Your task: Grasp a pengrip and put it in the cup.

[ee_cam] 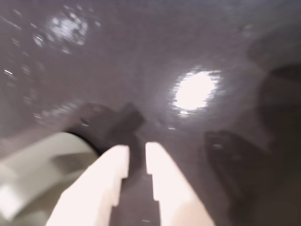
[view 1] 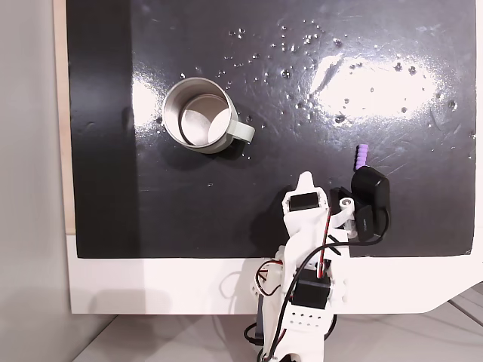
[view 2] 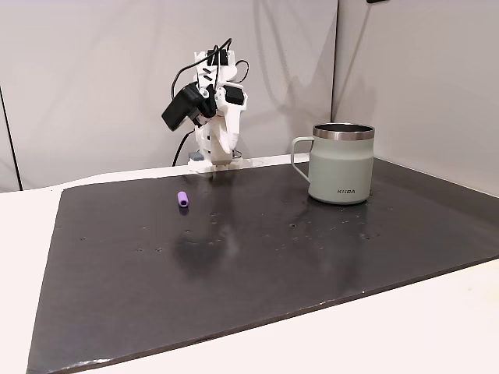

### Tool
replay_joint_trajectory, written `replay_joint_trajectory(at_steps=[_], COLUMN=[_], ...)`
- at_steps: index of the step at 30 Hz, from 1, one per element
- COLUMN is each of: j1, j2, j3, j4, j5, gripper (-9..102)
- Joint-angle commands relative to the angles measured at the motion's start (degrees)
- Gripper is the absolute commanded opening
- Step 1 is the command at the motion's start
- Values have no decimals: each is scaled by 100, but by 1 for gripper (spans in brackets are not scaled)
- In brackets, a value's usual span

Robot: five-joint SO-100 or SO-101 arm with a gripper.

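The light-purple pengrip (view 1: 361,155) lies on the black mat, right of and slightly beyond my gripper (view 1: 305,181), apart from it. In the side fixed view the pengrip (view 2: 182,199) rests in front of the folded arm (view 2: 218,117). The silvery cup (view 1: 200,115) stands upright at the upper left with its handle (view 1: 243,130) pointing right; its grey-green side (view 2: 341,167) shows from the side. In the blurred wrist view my gripper (ee_cam: 137,150) hovers over bare mat, its white fingers (ee_cam: 113,169) almost together with nothing between them, and a pale blur of the cup (ee_cam: 37,169) lies to the left.
A black oblong camera module (view 1: 370,200) rides on the arm just below the pengrip. The mat (view 1: 302,45) has glare patches and small specks. A white table edge (view 1: 151,283) runs along the near side by the arm's base.
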State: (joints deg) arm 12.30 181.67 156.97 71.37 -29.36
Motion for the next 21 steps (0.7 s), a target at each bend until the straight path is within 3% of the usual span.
replay_joint_trajectory(at_steps=[1,12,21], j1=[466,2487,3577], j2=[35,-44,-2206], j3=[-791,-2171,-4025], j4=[729,1951,2241], j5=[-1661,-5238,-7444], gripper=[0,0,6])
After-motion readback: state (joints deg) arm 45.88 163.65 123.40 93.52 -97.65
